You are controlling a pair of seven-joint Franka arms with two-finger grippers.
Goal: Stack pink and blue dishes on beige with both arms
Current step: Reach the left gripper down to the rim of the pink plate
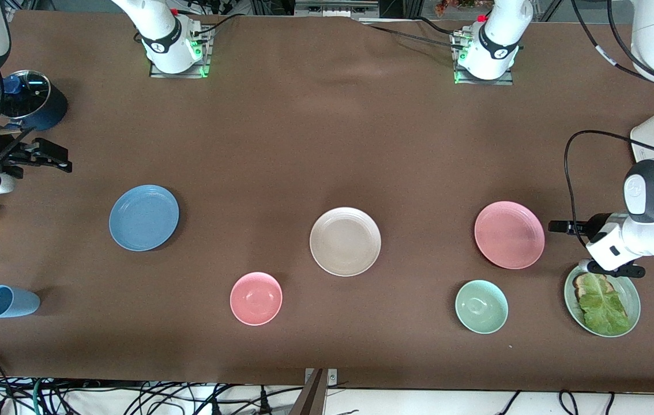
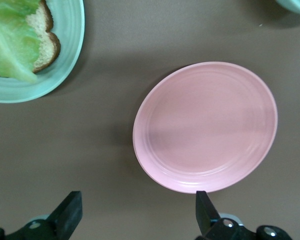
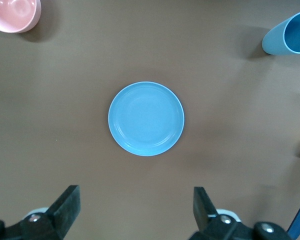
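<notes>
While all three plates lie flat and apart on the tabletop (image 1: 327, 132), nothing is stacked yet, so I judge this the approach.

The beige plate (image 1: 345, 241) sits mid-tabletop; the blue plate (image 1: 143, 217) lies toward the right arm's end, the pink plate (image 1: 509, 234) toward the left arm's end. I should drop each end effector to pinch a ridged rim, lift level, and set the plates on beige one at a time so my arms don't meet. My left end effector (image 2: 135, 215) hangs wide open and empty beside the pink plate's rim; my right end effector (image 3: 135, 212), equally open and empty, hovers high near the tabletop's end edge.
</notes>
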